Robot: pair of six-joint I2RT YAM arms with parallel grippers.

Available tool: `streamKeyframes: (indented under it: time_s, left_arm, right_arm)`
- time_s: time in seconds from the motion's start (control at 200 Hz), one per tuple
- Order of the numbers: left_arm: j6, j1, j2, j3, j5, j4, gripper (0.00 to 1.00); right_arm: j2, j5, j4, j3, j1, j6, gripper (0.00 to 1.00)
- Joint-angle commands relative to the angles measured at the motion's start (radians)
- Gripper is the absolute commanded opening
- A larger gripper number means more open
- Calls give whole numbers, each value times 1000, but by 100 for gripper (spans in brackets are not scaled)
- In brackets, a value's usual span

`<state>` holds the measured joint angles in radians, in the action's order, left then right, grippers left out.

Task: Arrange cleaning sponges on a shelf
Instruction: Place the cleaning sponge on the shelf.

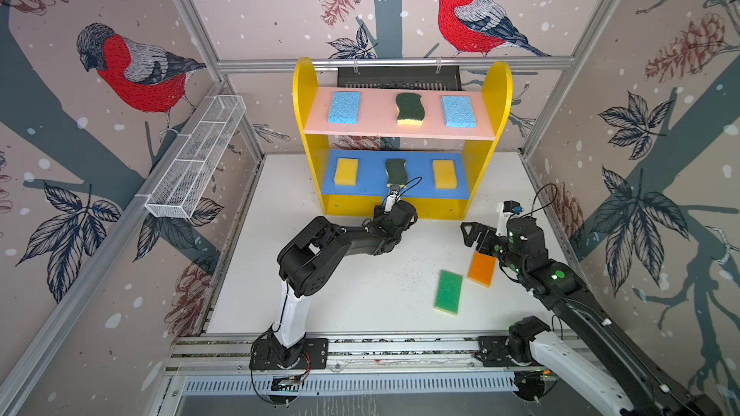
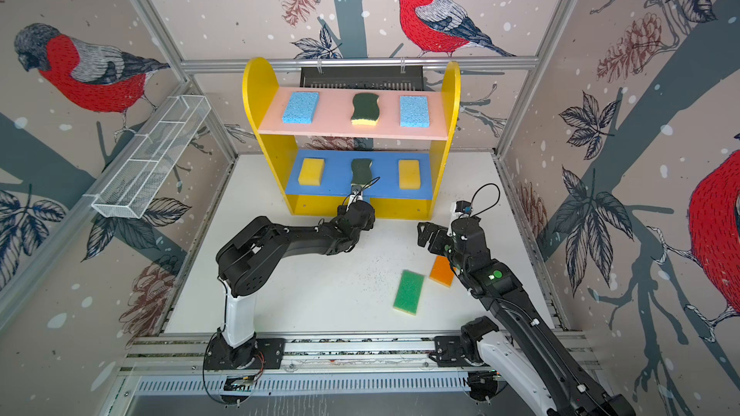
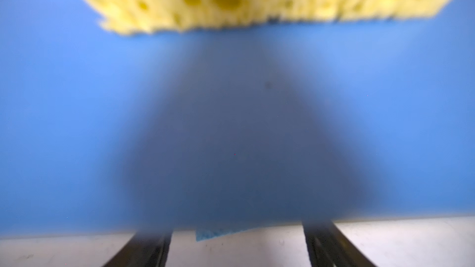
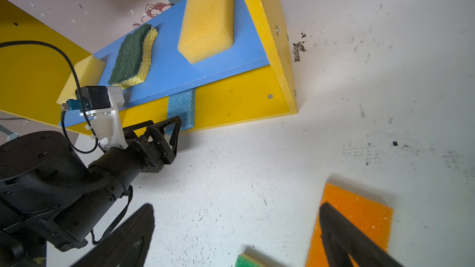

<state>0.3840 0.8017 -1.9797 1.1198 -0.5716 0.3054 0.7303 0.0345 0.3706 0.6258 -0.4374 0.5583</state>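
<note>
The shelf (image 1: 304, 114) stands at the back. Its pink top board carries two light blue sponges (image 1: 343, 107) and a dark-green wavy one (image 1: 409, 108). Two yellow sponges (image 1: 346, 171) flank another dark-green wavy sponge (image 4: 131, 55) on the blue middle board (image 3: 77, 124). My left gripper (image 4: 172, 124) reaches into the bottom level, open. A light blue sponge (image 4: 181, 110) lies just ahead between its fingers (image 3: 321, 245), with no contact visible. My right gripper (image 1: 474, 234) hangs open over the table. Its finger (image 4: 341, 232) overlaps the orange sponge (image 1: 481, 268). A green sponge (image 1: 448, 292) lies beside that one.
A long white wire-mesh basket (image 1: 196, 162) hangs on the left wall. A black vented box (image 1: 400, 76) sits behind the shelf. Patterned walls enclose the white table (image 1: 340, 294), and an aluminium rail (image 1: 400, 348) carries both arm bases at the front.
</note>
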Motion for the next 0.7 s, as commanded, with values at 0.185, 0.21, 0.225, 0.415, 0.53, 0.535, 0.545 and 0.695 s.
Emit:
streamKeyframes:
  time_s: [0.185,0.21,0.225,0.415,0.53,0.535,0.545,0.695]
  left_arm:
    - [-4,20,140,-82,15,-19,79]
    - [-2,23,155,-90,12,-25,79]
    - [-2,25,163,-95,13,-27,79]
    - [21,42,302,-192,-2,-78,79]
    - [33,44,398,-243,-16,-144,79]
    - [35,45,403,-245,-17,-147,79]
    - [35,45,413,-250,-18,-152,79]
    - [68,45,547,-299,-61,-263,79]
  right_arm:
    - [-8,-106,-50,-29,-2,28,100]
    - [-8,-121,-56,-33,-2,30,100]
    - [-7,-129,-61,-35,-4,32,100]
    - [-13,-222,-186,-116,-34,117,95]
    - [15,-213,-269,-146,-105,176,92]
    - [18,-207,-272,-146,-111,177,92]
    - [22,-199,-275,-145,-121,180,92]
    - [115,-72,-350,-125,-277,201,92]
